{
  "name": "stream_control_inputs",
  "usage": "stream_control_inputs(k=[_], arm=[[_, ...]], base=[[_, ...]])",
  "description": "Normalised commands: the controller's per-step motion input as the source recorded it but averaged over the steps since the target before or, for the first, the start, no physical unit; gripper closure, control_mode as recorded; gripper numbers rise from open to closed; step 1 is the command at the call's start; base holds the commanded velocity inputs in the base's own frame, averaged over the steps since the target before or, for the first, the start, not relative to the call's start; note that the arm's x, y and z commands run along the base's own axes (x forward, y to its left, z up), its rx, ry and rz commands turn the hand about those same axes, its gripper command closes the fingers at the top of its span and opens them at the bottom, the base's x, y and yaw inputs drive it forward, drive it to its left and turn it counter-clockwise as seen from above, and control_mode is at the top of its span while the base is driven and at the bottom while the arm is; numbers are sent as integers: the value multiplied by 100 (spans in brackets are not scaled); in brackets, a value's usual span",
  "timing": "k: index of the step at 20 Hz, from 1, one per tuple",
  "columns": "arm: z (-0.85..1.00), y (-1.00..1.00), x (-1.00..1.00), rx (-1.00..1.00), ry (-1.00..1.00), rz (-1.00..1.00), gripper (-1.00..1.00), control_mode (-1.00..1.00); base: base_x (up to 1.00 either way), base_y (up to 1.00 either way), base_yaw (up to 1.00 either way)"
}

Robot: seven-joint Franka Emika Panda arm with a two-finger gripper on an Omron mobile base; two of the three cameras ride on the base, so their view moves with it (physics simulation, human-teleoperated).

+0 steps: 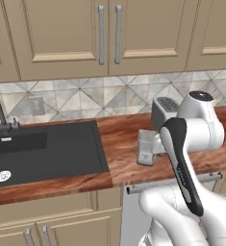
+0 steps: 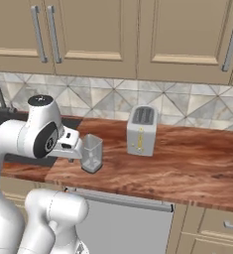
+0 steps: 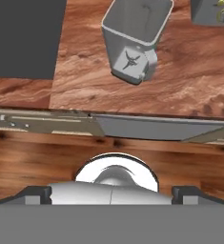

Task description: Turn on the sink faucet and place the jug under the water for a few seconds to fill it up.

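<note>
Reddish wood-grain counter (image 2: 187, 163) under beige wall cabinets (image 1: 105, 33), patterned tile behind. Gripper (image 3: 111, 193): in the hand view the two dark finger tips (image 3: 37, 194) sit at the far left and far right of the bottom edge, jaws spread wide, nothing between them. Jug (image 3: 135, 35) lies at 12 o'clock from the gripper in the hand view, well apart from it, upright on the counter, handle facing the camera. In the right base view the jug (image 2: 91, 154) stands just at 3 o'clock of the arm's wrist; contact there cannot be judged. Toaster (image 2: 141, 130) at 2 o'clock of the jug, apart from it, nearer the wall. Black sink (image 1: 47, 151) at 9 o'clock of the jug (image 1: 146, 146) in the left base view, with bare counter between them. Sink faucet (image 1: 0, 115) stands at the sink's back left edge.
</note>
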Motion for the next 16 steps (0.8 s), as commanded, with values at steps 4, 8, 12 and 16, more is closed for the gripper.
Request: stream_control_inputs(k=[4,8,12,16], arm=[[0,0,0,0,0,0,-100,100],[0,0,0,0,0,0,-100,100],[0,0,0,0,0,0,-100,100],[0,0,0,0,0,0,-100,100]], base=[[-53,10,0],[-40,29,0],[-14,63,0],[0,90,0]])
